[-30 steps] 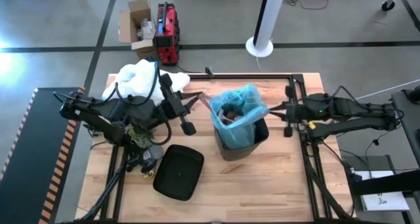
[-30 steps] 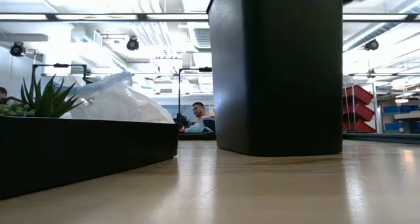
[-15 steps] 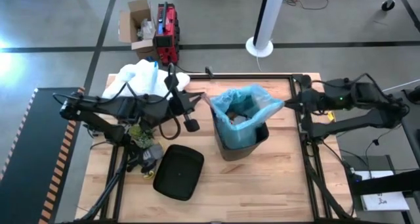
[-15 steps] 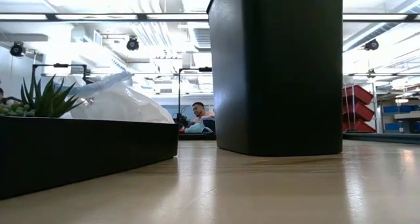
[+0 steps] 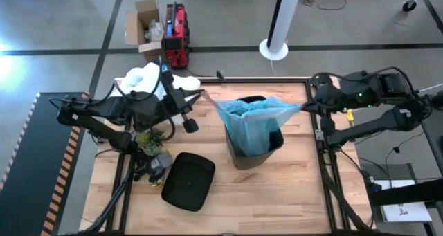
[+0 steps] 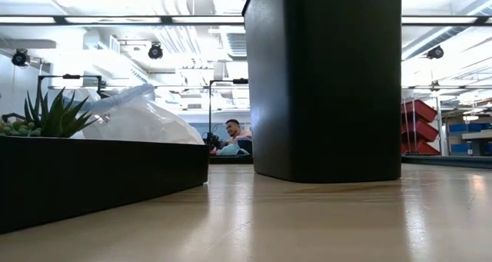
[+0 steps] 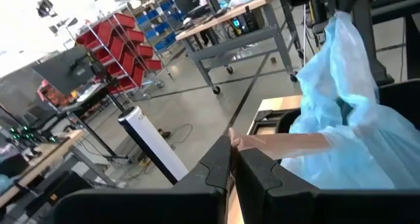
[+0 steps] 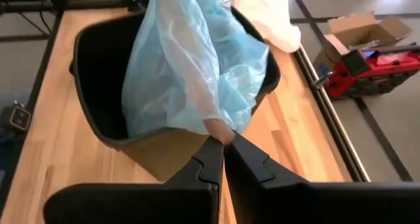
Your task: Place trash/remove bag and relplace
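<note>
Light-blue translucent bag (image 5: pixel 255 122), black bin (image 5: pixel 273 144), pale wood table (image 5: pixel 277 194), white bag (image 5: pixel 145 80), black lid (image 5: pixel 187 181).

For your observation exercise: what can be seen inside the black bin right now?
Inside the black bin sits the light-blue bag, pulled taut upward by the left gripper and the right gripper. The stretched plastic covers its contents, so no trash is visible.

Even, bright overhead light fills the room. In the low view, long ceiling light strips (image 6: pixel 115 20) glow white, and the wooden counter (image 6: pixel 307 216) carries a soft sheen beneath the bin (image 6: pixel 327 77), whose near face stays dark. In the high view, a pale glare washes the floor (image 5: pixel 10 59) at the left edge. The left wrist view's background is overexposed and soft.
</note>
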